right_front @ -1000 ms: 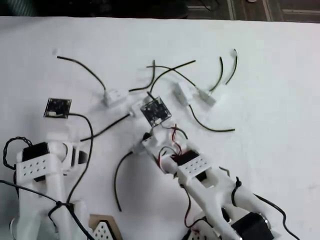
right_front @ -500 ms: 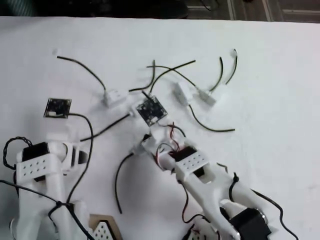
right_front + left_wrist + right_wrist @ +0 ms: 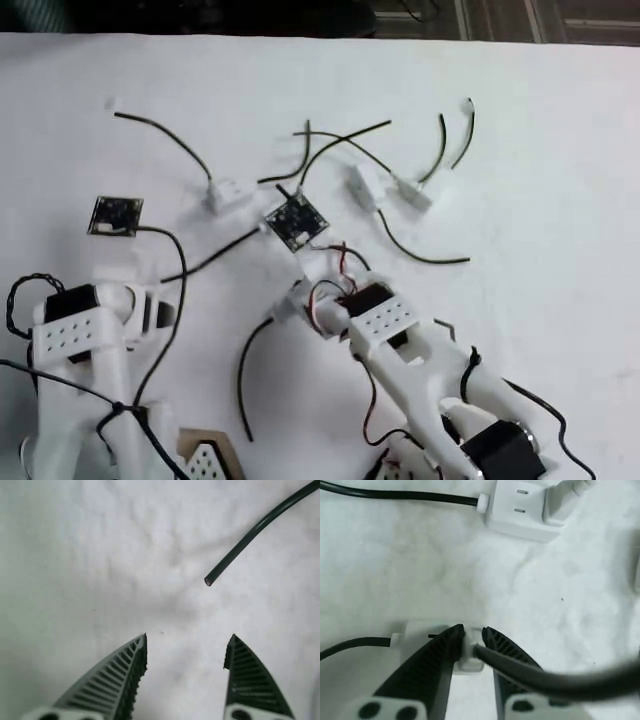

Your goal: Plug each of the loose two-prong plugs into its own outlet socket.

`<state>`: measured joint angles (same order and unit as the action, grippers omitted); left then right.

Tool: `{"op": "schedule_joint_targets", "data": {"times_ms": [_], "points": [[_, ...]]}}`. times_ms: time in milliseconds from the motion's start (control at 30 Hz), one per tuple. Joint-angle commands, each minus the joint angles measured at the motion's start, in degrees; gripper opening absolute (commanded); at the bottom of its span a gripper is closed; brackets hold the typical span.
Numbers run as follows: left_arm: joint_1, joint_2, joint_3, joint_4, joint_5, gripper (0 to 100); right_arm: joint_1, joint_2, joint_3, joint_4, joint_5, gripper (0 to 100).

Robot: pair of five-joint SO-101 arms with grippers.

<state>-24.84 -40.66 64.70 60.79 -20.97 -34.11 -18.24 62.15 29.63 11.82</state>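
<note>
The right end effector (image 3: 472, 630) holds a white plug (image 3: 417, 631) tight. At 9 o'clock from it, the left end effector (image 3: 187, 640) is wide open over the desk (image 3: 75, 555).

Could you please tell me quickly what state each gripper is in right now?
Left gripper: open, holding nothing.
Right gripper: shut on a white connector.
</note>
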Motion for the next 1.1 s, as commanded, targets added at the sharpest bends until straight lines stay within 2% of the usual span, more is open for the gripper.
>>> {"op": "schedule_joint_targets", "data": {"times_ms": [0,100,333,633,800,1067], "points": [[-0.4,-1.1,0.09,-0.79,-0.35,26,-0.57,0.75,-0.09,1.1,0.26,14.3],[-0.4,-1.1,0.09,-0.79,-0.35,26,-0.66,-0.92,-1.05,1.27,0.18,21.7],[-0.4,-1.1,0.09,-0.79,-0.35,26,-0.66,-11.03,-1.05,1.27,-2.11,15.0],[-0.4,-1.1,0.09,-0.79,-0.35,26,-0.66,-12.97,1.05,1.19,-3.34,14.3],[-0.4,-1.1,0.09,-0.79,-0.35,26,-2.33,-12.88,2.73,1.27,-3.25,1.0],[-0.4,-1.1,0.09,-0.79,-0.35,26,-2.42,-12.88,6.24,1.01,-3.25,1.6]]}}
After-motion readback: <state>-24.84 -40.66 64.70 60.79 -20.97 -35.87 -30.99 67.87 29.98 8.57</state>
